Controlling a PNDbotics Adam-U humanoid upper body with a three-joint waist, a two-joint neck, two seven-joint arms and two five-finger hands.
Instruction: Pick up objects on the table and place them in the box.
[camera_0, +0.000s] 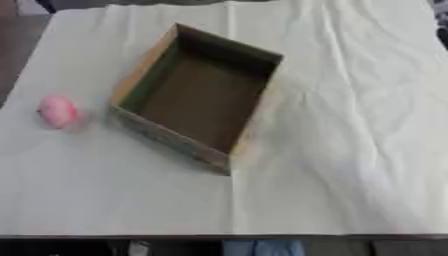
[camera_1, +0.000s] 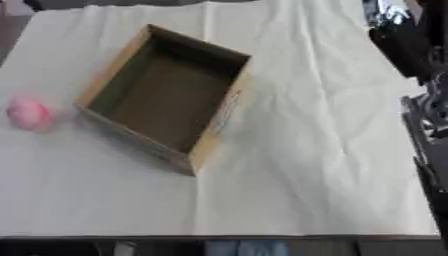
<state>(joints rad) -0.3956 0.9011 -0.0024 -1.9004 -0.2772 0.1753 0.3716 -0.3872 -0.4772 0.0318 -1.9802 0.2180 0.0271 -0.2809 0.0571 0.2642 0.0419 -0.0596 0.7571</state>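
An open cardboard box (camera_0: 140, 67) stands askew on the white cloth, left of the middle, and only its brown floor shows inside. To its left a small round pink object (camera_0: 59, 111) lies on the cloth, a short gap from the box's left wall. Black and silver parts of my right arm (camera_1: 401, 42) run down the right edge of the right eye view, well away from the box and the pink object. Which of these parts is the hand cannot be made out. My left hand shows in neither view.
The white cloth (camera_0: 350, 150) is creased and covers the whole table. Its front edge runs along the bottom of both views. Dark floor shows past the table's far left corner.
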